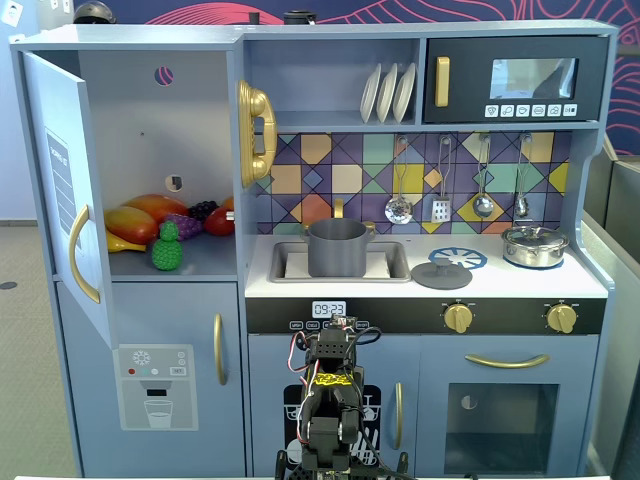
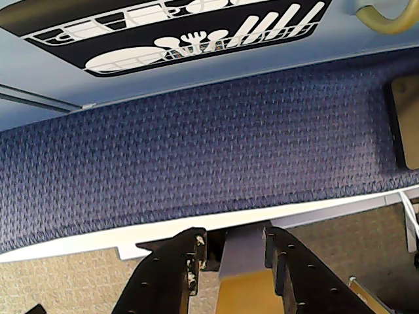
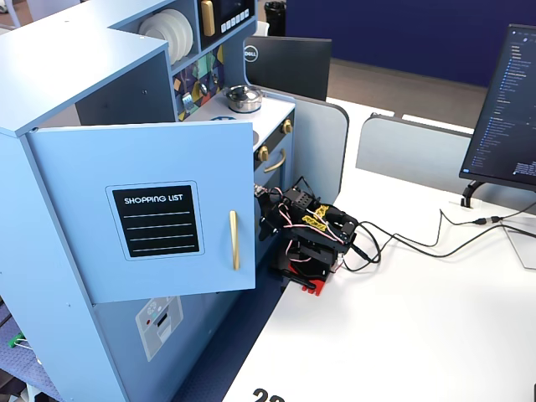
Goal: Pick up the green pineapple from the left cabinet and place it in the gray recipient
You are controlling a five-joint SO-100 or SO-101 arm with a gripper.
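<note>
The green pineapple [image 1: 167, 248] stands upright on the shelf of the left cabinet [image 1: 190, 130], near the shelf's front edge. The cabinet's door [image 1: 62, 190] is swung wide open, seen from outside in the other fixed view [image 3: 151, 209]. The gray recipient [image 1: 337, 248] sits in the sink at the counter's left. My arm [image 1: 330, 390] is folded low in front of the kitchen, well below both. In the wrist view my gripper [image 2: 234, 239] points down at the blue mat, its jaws a little apart with nothing between them.
Other toy fruit, with a yellow-orange mango [image 1: 130, 222] and purple grapes [image 1: 185, 222], lies behind the pineapple. A flat gray lid [image 1: 441, 273] and a shiny silver pot [image 1: 534, 245] are on the counter. A gold phone [image 1: 256, 130] hangs on the cabinet's right wall. Cables [image 3: 419, 243] trail over the white table.
</note>
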